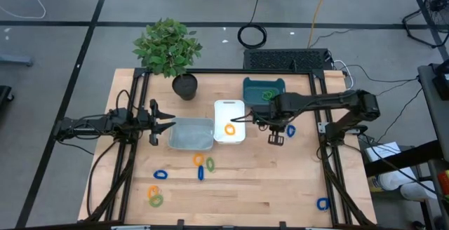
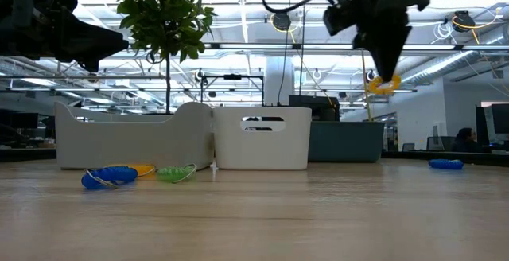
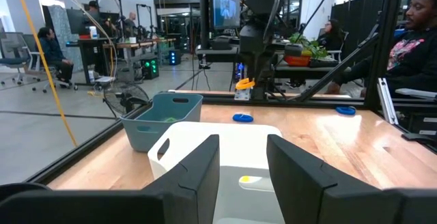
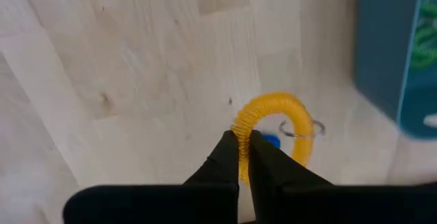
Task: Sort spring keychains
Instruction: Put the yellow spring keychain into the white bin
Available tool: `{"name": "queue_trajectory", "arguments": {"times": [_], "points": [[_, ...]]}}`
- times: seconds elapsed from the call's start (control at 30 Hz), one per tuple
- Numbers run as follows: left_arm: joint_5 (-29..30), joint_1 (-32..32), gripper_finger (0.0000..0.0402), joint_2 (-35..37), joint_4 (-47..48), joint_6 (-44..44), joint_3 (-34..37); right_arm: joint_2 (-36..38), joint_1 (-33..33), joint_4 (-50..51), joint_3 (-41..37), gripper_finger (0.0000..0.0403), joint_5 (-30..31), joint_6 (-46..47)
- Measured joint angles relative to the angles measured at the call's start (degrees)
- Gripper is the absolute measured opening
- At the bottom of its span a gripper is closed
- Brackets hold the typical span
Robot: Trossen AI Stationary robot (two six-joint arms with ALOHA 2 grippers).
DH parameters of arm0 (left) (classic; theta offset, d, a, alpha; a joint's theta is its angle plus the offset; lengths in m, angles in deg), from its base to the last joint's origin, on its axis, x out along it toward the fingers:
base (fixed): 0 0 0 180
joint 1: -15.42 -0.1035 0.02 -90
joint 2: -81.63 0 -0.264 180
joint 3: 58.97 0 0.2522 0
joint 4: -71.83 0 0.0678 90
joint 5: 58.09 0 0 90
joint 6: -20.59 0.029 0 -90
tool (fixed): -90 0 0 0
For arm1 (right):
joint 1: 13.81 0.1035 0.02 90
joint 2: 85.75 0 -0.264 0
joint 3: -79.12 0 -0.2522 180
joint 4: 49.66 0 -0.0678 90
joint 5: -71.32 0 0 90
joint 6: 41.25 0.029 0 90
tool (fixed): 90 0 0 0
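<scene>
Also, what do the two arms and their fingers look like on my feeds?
Both arms are dark, near-black jointed links with black cables along them. The left gripper ends in two flat, broad, matte black fingers with squared edges. The right gripper has the same black fingers, tapering to narrow tips. No markings or labels show on either.

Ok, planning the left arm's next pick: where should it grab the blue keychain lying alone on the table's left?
Probably best to come straight down and pinch one side of the blue keychain, fingers straddling the coil. It lies flat on the table, nothing touching it. The right gripper holds the orange keychain likewise.
</scene>
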Motion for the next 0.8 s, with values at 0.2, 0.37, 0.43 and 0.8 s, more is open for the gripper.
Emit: {"name": "queue_trajectory", "arguments": {"times": [0.2, 0.37, 0.43, 0.8], "points": [[-0.01, 0.0, 0.0131, 0.01, 0.0, 0.0, 0.0, -5.2, -0.75, 0.54, 6.36, 0.0, 0.27, -5.53], [-0.01, 0.0, 0.0131, -0.01, 0.0, -0.01, 0.0, -9.55, -1.13, 1.06, 12.26, 0.0, 3.05, -9.87], [0.01, 0.0, 0.0131, -0.01, 0.0, -0.01, -0.02, -11.28, -1.39, 1.19, 14.76, 0.0, 3.53, -11.5], [-0.01, 0.0, 0.0131, 0.01, 0.0, 0.01, 0.0, -21.14, -2.42, 0.75, 28.15, 0.0, 4.74, -23.32]]}}
